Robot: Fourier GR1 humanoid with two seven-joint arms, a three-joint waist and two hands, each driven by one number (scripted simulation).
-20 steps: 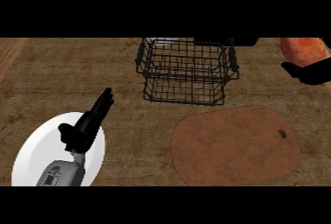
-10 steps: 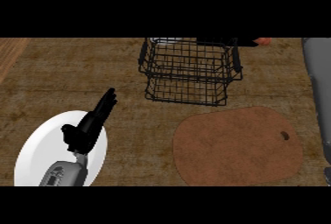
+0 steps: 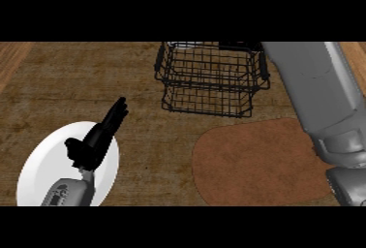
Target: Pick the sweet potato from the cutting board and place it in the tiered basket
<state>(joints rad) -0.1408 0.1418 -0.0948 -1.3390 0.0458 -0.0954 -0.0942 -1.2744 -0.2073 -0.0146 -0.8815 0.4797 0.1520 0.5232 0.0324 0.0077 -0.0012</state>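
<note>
Head view, looking steeply down on a dark brown wood-grain table (image 3: 79, 87) whose paler wooden border shows at the far left and far right corners. A black wire tiered basket (image 3: 211, 80) stands at the far centre. Near it, to the right, lies a flat, rounded brown cutting board (image 3: 257, 162), its surface bare. A round white plate (image 3: 53, 160) lies at the near left.

The left hand (image 3: 93, 140) rests over the white plate, black fingers (image 3: 114, 111) straight and pointing away toward the far side, holding nothing; its grey forearm enters from the near edge. The right arm's grey forearm (image 3: 322, 97) runs along the right side, from the near edge to the far edge beside the basket, overlapping the cutting board's right rim. The right hand lies beyond the far edge, so its fingers cannot be judged. The sweet potato is nowhere visible.

Compared with half a second earlier, the right forearm has swung inward, covering far more of the right side; the left hand, plate, basket and board are unchanged.
</note>
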